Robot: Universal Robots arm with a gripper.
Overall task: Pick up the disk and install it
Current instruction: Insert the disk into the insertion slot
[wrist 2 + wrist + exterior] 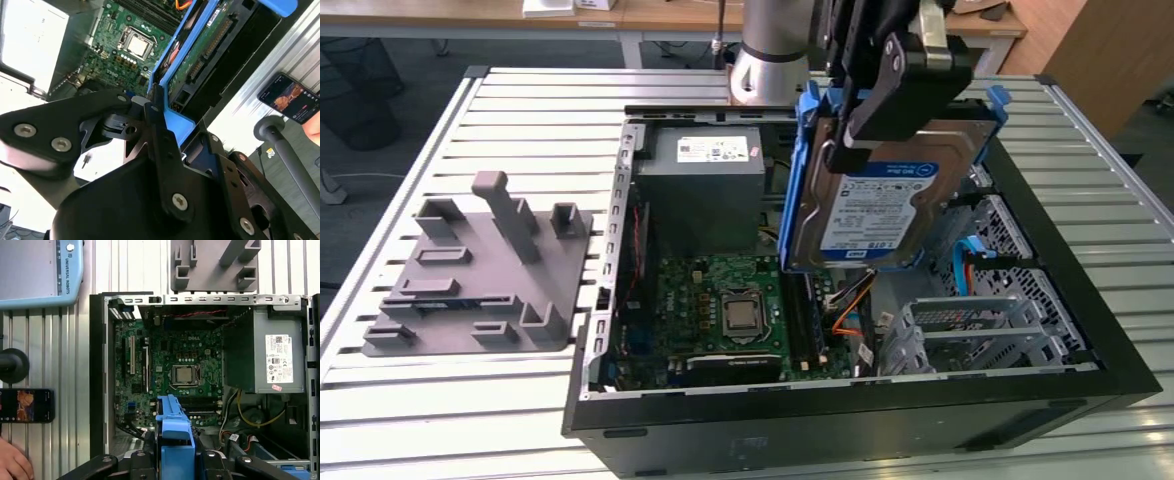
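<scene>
The disk [870, 205], a silver hard drive with a white-and-blue label in a blue carrier frame [793, 190], hangs tilted on edge above the open computer case [854, 410]. It hovers over the middle of the case, between the motherboard [720, 310] and the metal drive cage [987, 330]. My gripper [897, 95] is shut on the disk's upper end. In the second wrist view the disk's green circuit side [200, 55] points down into the case past the gripper [161, 117]. In the first wrist view the blue frame [175, 432] sticks out from the gripper [175, 462].
A grey power-supply box [700, 185] fills the case's far corner on the exterior view's left. A grey plastic fixture [480, 270] lies on the slatted table beside the case. In the first wrist view a phone [25, 405], a hand [12, 462] and a pendant [35, 270] lie outside the case.
</scene>
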